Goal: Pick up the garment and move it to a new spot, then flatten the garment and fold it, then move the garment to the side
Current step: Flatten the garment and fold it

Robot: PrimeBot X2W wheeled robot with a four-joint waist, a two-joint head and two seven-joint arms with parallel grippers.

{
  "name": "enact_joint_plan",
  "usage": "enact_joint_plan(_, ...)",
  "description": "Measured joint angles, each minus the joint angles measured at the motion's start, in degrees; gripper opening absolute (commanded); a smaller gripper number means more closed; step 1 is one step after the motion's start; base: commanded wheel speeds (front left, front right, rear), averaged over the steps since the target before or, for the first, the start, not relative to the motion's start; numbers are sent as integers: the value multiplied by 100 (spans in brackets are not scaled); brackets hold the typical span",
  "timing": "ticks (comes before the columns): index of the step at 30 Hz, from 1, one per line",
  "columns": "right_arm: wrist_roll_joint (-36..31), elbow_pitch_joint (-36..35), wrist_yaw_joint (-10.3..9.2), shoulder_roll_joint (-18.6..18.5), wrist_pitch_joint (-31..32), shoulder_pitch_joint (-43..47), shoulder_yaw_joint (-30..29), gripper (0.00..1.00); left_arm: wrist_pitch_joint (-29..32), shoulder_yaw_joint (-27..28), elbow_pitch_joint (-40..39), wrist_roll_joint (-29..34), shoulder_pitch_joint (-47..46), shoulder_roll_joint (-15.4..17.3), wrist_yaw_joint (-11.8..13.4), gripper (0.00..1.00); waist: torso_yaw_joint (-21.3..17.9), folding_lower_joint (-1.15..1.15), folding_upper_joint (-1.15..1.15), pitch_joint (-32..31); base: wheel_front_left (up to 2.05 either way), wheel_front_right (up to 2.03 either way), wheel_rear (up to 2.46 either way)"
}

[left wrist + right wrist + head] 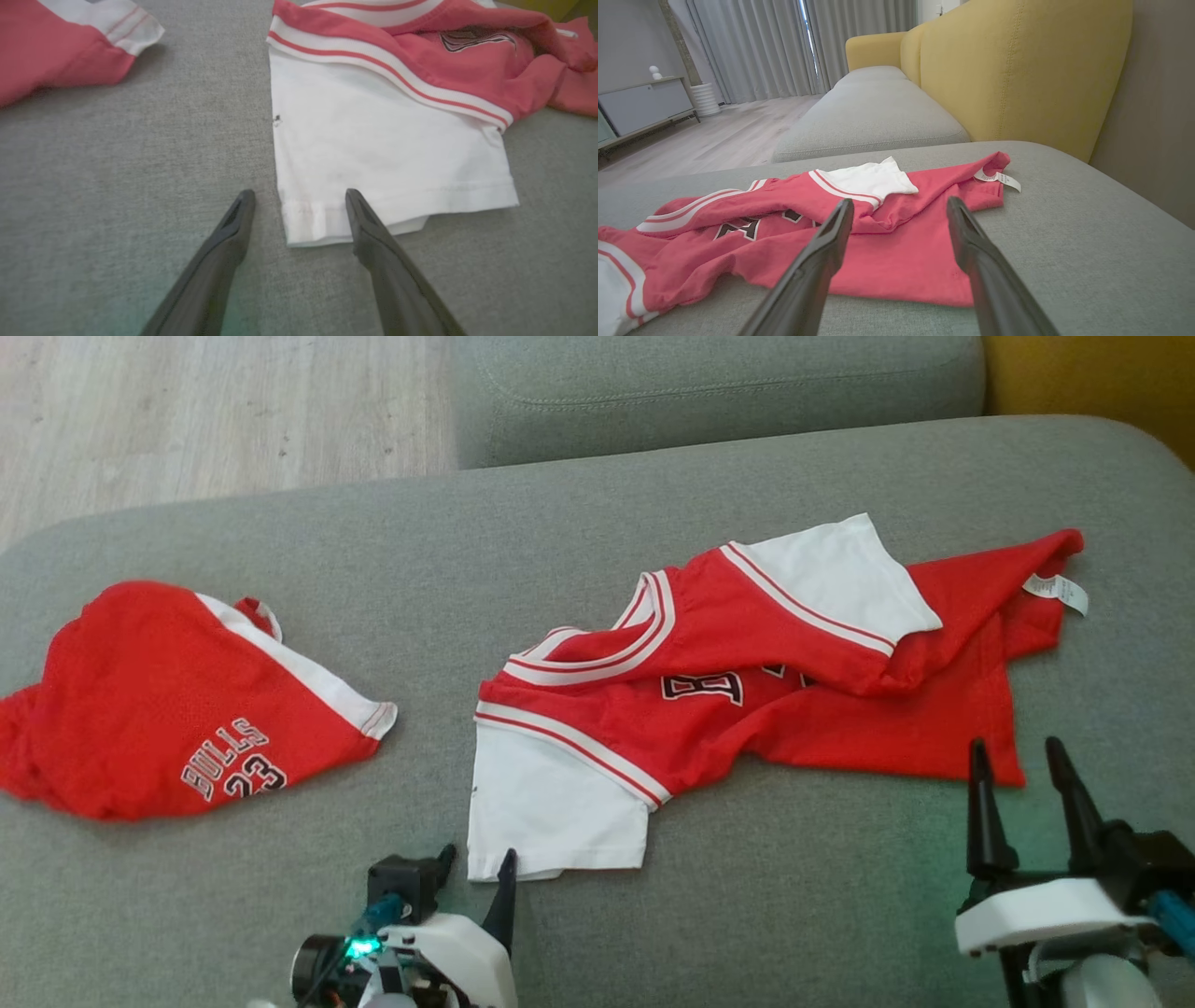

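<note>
So the red shirt (747, 700) is lying crumpled on the grey sofa seat (579, 513), from the middle over to the right of the head view. One white sleeve (551, 803) sticks out toward the bottom of the frame. The second sleeve (831, 579) is flopped over the red part near the top, and a little white label (1060, 590) hangs off the upper right corner.

The left gripper (478, 859) is at bottom centre-left with its jaws spread wide and nothing in them. In the left wrist view, one tip is over the hem at the sleeve's lower left corner and the other is over bare seat. Can't tell if it's actually touching the cloth.

The right gripper (1016, 751) is at lower right, also wide and empty, with its tips right at the shirt's bottom edge.

Red shorts (168, 709) reading "BULLS 23" sit at the far left, well apart from the shirt. A yellow backrest (1017, 70) fills the upper right of the right wrist view.
</note>
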Motion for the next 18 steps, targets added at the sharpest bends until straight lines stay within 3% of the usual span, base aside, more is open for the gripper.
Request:
enact_joint_plan(2, 0, -1, 0, 0, 0, -26, -53, 100, 68, -25, 11, -16, -13, -1, -46, 100, -9, 0, 0, -16, 0, 0, 0)
enact_joint_plan(3, 0, -1, 0, 0, 0, -27, -69, 100, 93, -38, 14, -16, -13, 0, -63, 65, -11, 0, 0, -26, 0, 0, 0)
enact_joint_plan(4, -1, 0, 0, 0, 0, -26, -76, 100, 131, -60, 18, -16, -13, 3, -111, 7, -12, 0, 0, -37, 0, 0, 0)
enact_joint_plan(5, -3, 0, 0, 0, 0, -26, -83, 100, 153, -78, 24, -16, -12, 3, -134, 0, -12, 0, 0, -47, 0, 0, 0)
enact_joint_plan(11, -63, 185, 0, 1, 0, -26, -180, 100, -127, -76, -47, -56, -8, 1, -91, 0, 21, 0, 0, -49, 0, 0, 0)
enact_joint_plan(18, -131, 985, 0, 7, 122, -115, -877, 100, -966, 167, -408, -224, -18, 0, -48, 0, 95, 0, 0, 3, 0, 0, 0)
